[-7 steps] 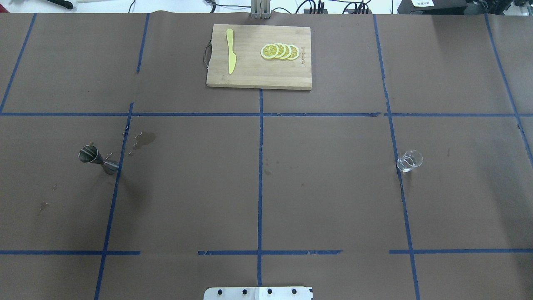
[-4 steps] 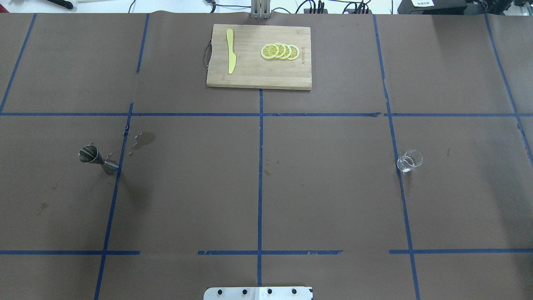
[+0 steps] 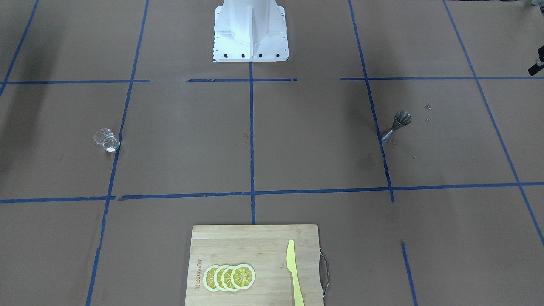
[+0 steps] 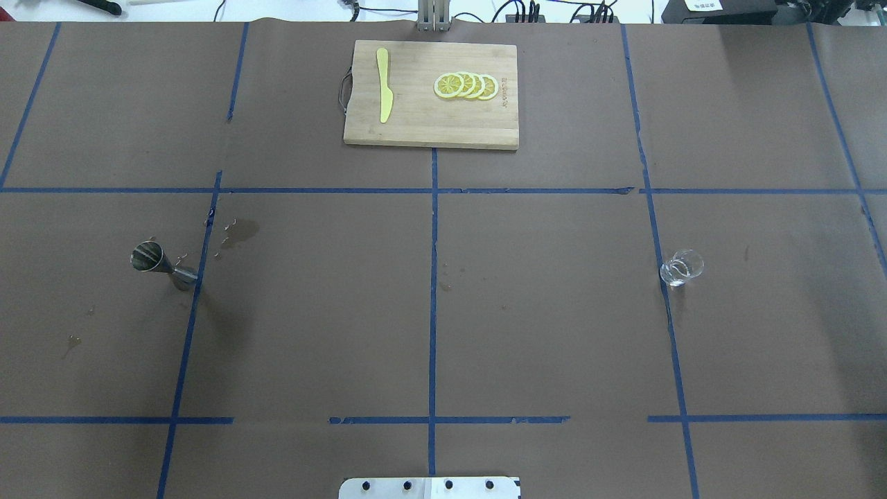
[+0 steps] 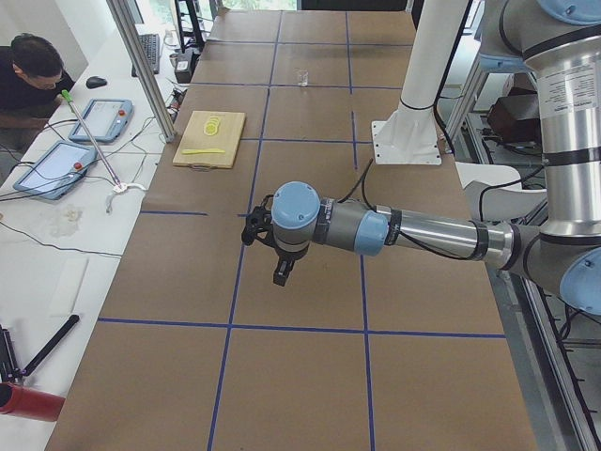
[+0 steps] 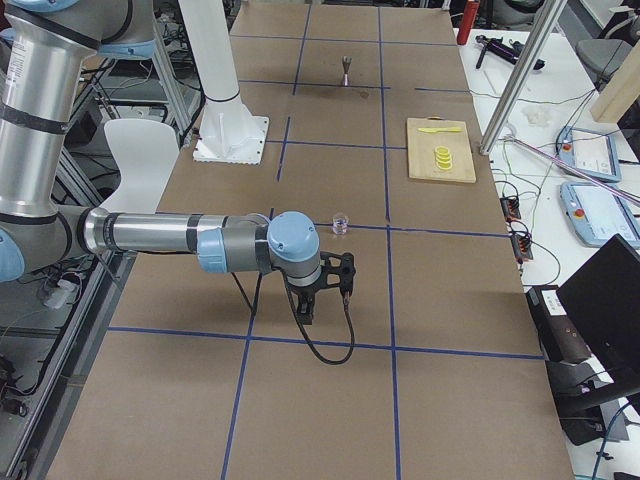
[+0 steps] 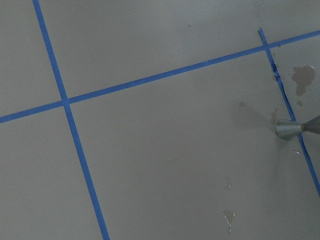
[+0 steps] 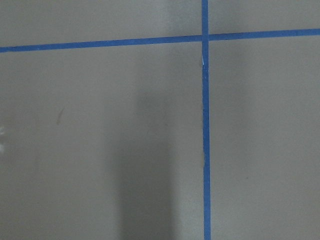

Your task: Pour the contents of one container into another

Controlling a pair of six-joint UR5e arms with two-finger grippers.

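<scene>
The small clear glass (image 4: 681, 268) stands upright on the table's right side, beside a blue tape line; it also shows in the front view (image 3: 106, 140) and the right side view (image 6: 341, 223). The steel hourglass jigger (image 4: 163, 266) stands upright on the left side (image 3: 396, 126), and its lower cone shows at the left wrist view's edge (image 7: 295, 128). My left gripper (image 5: 268, 249) hovers over the table well short of the jigger. My right gripper (image 6: 325, 290) hovers well to the right of the glass. Whether either is open or shut I cannot tell; both hold nothing visible.
A wooden cutting board (image 4: 416, 132) with a yellow knife (image 4: 383, 83) and lemon slices (image 4: 466, 85) lies at the far middle. Wet stains (image 4: 239, 232) and droplets mark the paper near the jigger. The white robot base (image 3: 250, 32) stands at the near middle edge.
</scene>
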